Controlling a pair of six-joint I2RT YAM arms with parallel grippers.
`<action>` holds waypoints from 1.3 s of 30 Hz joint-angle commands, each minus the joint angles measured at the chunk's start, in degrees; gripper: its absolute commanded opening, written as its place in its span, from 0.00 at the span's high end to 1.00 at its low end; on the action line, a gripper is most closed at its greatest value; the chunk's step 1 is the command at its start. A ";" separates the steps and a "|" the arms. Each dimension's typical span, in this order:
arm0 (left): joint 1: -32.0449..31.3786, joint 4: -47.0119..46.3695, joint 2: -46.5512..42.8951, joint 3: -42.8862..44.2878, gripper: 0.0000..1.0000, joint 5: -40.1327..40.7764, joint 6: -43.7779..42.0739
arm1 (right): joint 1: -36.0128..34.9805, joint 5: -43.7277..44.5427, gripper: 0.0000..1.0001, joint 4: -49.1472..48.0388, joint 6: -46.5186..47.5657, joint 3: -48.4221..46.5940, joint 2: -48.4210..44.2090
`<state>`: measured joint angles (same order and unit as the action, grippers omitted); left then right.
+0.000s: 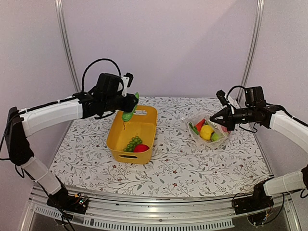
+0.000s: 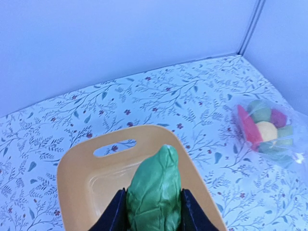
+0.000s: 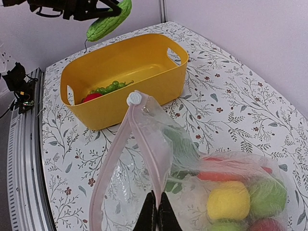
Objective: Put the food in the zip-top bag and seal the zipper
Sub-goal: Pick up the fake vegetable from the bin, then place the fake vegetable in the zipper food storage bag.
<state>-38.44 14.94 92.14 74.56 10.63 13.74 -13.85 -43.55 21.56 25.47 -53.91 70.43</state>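
Two pieces lie in the yellow tub (image 1: 117,137), a bunch of green grapes (image 1: 133,143) and a red piece (image 1: 141,148), so the filling step looks about half done. The left gripper (image 2: 154,212) is clamped on a green leafy vegetable (image 2: 155,185), held in the air over the tub's far end, well apart from the bag (image 3: 144,159). The bag lies to the right on the flower-patterned table (image 1: 173,163). The right gripper (image 3: 156,211) is closed, pinching the bag's edge and lifting its mouth. Inside sit a yellow ball (image 3: 230,201), a round green piece (image 3: 262,195) and a red piece. Next, I judge, the vegetable must travel across and drop through that mouth, which calls for the opening to be held wide. The vegetable is matte, veined and tapered. The bag is thin, clear and crinkled, and likely to sag. Its zipper (image 3: 111,154) is a pale pink strip with a white slider at the end away from the right gripper.
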 commanded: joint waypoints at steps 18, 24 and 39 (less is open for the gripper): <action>-30.63 -35.11 -20.03 -15.74 0.90 -11.42 -19.34 | -6.11 0.41 1.00 29.32 4.23 -19.48 -4.62; -30.82 -46.46 -17.20 -16.01 0.92 -20.00 -20.42 | -6.84 -3.19 1.00 33.15 5.54 -22.49 -3.62; -31.24 -58.70 8.04 4.27 0.95 -35.92 -19.26 | -7.18 -4.64 1.00 29.95 1.91 -20.18 -2.22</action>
<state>-68.75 -38.65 95.24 75.09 -20.78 -5.58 -20.69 -46.87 52.42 28.71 -74.61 68.38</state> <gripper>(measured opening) 0.310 0.007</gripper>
